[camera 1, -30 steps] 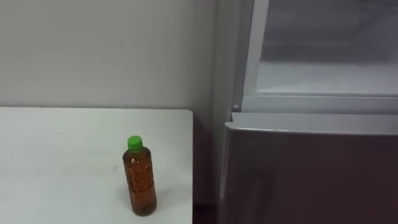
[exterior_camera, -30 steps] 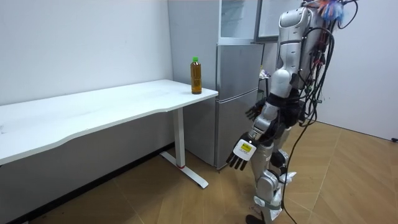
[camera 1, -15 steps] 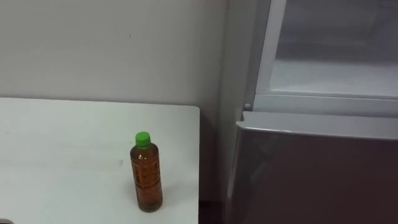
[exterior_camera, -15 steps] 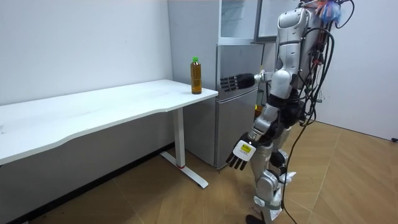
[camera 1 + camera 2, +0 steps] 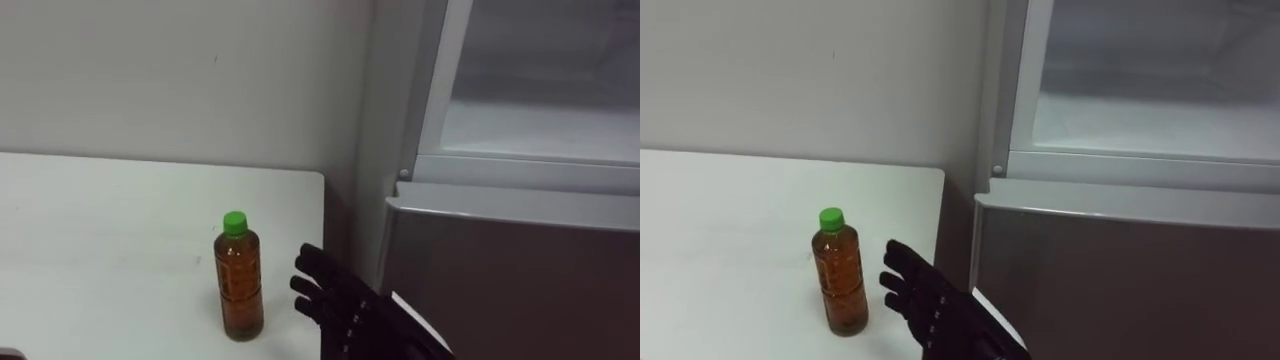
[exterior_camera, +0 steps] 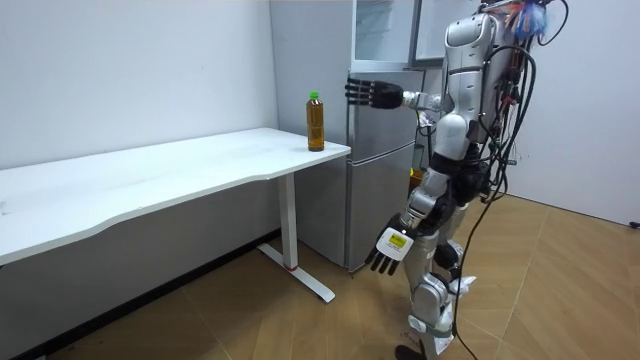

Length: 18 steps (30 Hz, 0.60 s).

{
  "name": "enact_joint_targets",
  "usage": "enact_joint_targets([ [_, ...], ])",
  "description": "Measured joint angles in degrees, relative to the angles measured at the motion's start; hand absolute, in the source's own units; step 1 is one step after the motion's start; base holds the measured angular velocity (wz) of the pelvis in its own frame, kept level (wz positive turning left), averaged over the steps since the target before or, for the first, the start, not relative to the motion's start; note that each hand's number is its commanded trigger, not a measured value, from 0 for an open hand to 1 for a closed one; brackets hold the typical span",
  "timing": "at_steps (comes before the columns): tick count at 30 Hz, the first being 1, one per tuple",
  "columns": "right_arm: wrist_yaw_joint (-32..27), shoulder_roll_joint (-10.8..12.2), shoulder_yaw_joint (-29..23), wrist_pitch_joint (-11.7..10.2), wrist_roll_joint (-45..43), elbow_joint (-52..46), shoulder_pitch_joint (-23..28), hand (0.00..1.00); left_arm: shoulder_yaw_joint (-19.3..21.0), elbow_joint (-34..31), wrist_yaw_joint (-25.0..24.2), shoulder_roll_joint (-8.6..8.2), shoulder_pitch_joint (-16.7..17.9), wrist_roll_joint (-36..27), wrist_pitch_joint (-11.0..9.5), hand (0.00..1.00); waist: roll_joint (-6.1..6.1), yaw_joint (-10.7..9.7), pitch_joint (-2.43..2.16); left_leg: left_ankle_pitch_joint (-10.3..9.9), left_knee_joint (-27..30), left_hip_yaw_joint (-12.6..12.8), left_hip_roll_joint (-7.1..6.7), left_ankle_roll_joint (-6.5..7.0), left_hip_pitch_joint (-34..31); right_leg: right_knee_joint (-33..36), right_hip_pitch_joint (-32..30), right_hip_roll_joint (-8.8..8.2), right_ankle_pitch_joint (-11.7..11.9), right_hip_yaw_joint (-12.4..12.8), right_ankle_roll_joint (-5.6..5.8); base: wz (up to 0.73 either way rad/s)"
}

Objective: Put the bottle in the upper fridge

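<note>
Reach step. Your right hand (image 5: 345, 305), fingers spread, sits just right of the green-capped bottle (image 5: 239, 278), not touching. Bottle stands upright near the bench (image 5: 100, 250) corner. Next: close in, wrap it, lift to upper fridge compartment (image 5: 540, 130).

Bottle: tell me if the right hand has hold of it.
No, the open right hand is beside the bottle with a gap between them.
</note>
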Motion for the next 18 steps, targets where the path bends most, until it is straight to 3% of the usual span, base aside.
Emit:
enact_joint_targets([
  [4, -0.6, -0.2, -0.7, 0.0, 0.0, -2.3, -3.8, 0.00, 0.0, -0.1, 0.5, 0.26, 0.1, 0.0, 0.0, 0.00, -0.05, -0.1, -0.04, 0.0, 0.0, 0.0, 0.03, 0.01, 0.0, 0.0, -0.1, 0.00, 0.1, -0.2, -0.04, -0.02],
  [8, -1.4, -0.3, -0.8, 0.1, -0.3, -2.8, -4.1, 0.00, 0.1, -0.2, 1.2, 0.37, 0.3, 0.0, 0.1, 0.00, -0.18, -0.1, 0.05, 0.0, 0.1, 0.0, 0.01, 0.01, 0.1, 0.0, 0.0, -0.07, 0.1, -0.2, -0.03, 0.00],
  [10, -1.9, -0.3, -2.2, 0.4, -0.6, -2.8, -4.1, 0.00, 0.2, -0.8, 1.0, 0.37, 0.8, -0.1, 0.0, 0.00, -0.15, 0.0, 0.56, 0.0, 0.0, -0.1, 0.01, 0.01, 0.6, 0.0, 0.5, -0.08, 0.0, -0.2, -0.03, 0.00],
  [18, -5.4, -0.1, -2.8, 0.6, -0.8, -1.2, -4.8, 0.00, 0.6, -0.7, 0.5, 0.21, 0.8, 0.0, 0.2, 0.00, -0.03, 0.1, 0.66, 0.0, 0.0, -0.8, -0.02, 0.02, 0.4, 0.0, 0.8, -0.34, 0.0, -1.4, -0.03, 0.04],
])
